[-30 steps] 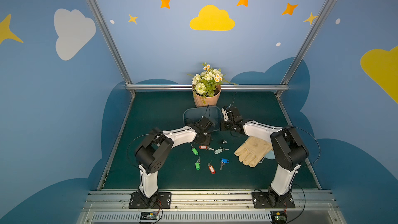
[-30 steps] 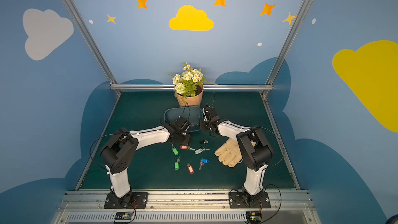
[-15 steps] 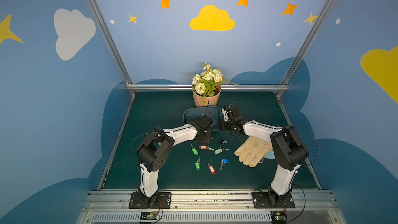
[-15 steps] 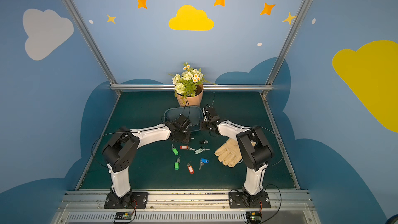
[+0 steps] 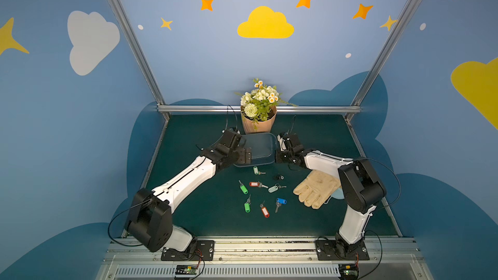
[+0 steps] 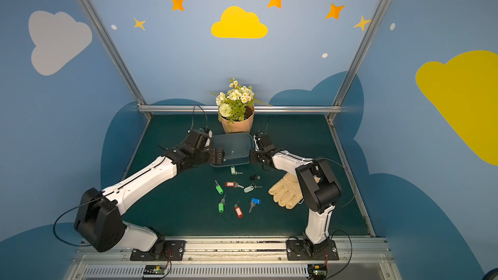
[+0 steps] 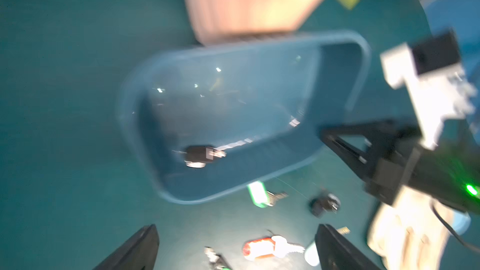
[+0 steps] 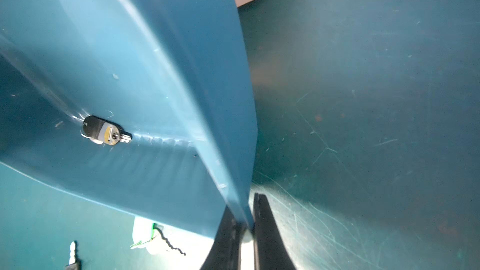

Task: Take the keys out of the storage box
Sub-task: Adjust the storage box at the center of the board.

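While the black-tagged key (image 8: 104, 131) is lying inside the storage box (image 7: 259, 41) by a long wall, it is looking light, hard, slippery, best pinched by its tag; the right gripper (image 8: 246, 211) is clamping the box rim, the left gripper (image 7: 237, 227) hovering spread.

Nine keys (image 5: 254, 184) in all: eight lie scattered on the mat (image 5: 204, 211) at the lower middle of both top views, and one black one sits inside the box (image 5: 260, 144). By colour: two green, two red, two pale, two black, one blue. One box, one flower pot (image 5: 258, 126), one glove (image 5: 315, 188), two robot arms (image 5: 186, 181)
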